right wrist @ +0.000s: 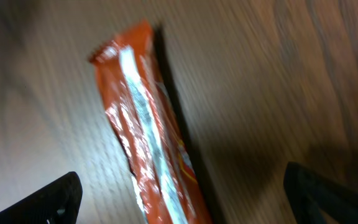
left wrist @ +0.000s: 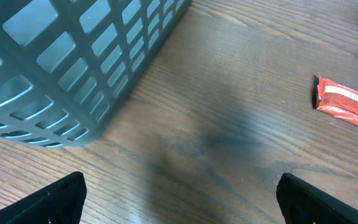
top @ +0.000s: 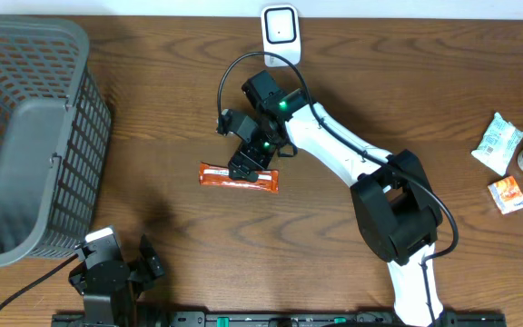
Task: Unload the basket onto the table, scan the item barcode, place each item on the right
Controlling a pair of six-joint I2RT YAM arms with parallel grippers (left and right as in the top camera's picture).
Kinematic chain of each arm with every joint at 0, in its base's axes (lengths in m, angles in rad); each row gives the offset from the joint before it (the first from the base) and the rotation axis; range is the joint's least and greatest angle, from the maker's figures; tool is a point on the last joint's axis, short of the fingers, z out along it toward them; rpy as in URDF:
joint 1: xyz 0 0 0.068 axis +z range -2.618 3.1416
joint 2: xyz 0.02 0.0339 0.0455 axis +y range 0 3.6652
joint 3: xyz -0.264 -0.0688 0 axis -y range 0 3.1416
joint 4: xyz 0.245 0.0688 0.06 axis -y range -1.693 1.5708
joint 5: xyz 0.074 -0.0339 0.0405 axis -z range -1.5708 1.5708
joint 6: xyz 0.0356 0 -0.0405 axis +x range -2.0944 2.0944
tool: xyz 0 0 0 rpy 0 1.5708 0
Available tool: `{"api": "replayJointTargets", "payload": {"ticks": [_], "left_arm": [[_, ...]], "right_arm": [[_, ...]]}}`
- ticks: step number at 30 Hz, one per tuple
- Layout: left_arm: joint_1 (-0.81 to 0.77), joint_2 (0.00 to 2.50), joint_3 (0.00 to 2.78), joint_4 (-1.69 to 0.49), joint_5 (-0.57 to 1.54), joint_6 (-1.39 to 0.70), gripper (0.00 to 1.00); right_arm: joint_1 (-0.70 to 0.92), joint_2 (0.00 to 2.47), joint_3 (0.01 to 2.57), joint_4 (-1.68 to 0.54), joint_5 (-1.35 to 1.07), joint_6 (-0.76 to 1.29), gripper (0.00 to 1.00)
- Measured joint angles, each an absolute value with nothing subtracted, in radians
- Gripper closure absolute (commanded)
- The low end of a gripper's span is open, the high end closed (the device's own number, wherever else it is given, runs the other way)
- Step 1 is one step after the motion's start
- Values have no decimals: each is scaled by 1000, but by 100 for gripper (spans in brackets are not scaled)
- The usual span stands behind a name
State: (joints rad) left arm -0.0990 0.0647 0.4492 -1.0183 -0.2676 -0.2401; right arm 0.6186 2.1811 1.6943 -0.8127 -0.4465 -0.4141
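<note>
Two tools, spread apart and empty: left tool (left wrist: pixel 179 188) rests near the basket (left wrist: pixel 73 62); right tool (right wrist: pixel 180 177) hovers over the orange bar (right wrist: pixel 148 124), seemingly ungrasped. Pickup and scanning remain.

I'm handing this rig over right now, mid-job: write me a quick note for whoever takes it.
Left claw: open, empty, raised beside the grey basket.
Right claw: open, hovering over the orange snack bar, not gripping it.
The bar lies flat on the table, apart from the white scanner at the far edge.
Done: cannot tell whether it was scanned.
Left: probably grip the bar and show its barcode to the scanner.
</note>
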Motion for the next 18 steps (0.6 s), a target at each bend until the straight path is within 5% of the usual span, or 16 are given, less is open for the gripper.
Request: {"api": "replayJointTargets", "payload": {"ticks": [4, 18], "left_arm": [[-99, 65, 449, -1018, -268, -240, 2], [-99, 65, 449, -1018, -268, -240, 2]], "right_arm": [[619, 2200, 1695, -797, -513, -421, 16], [621, 2286, 1714, -979, -576, -424, 37]]}}
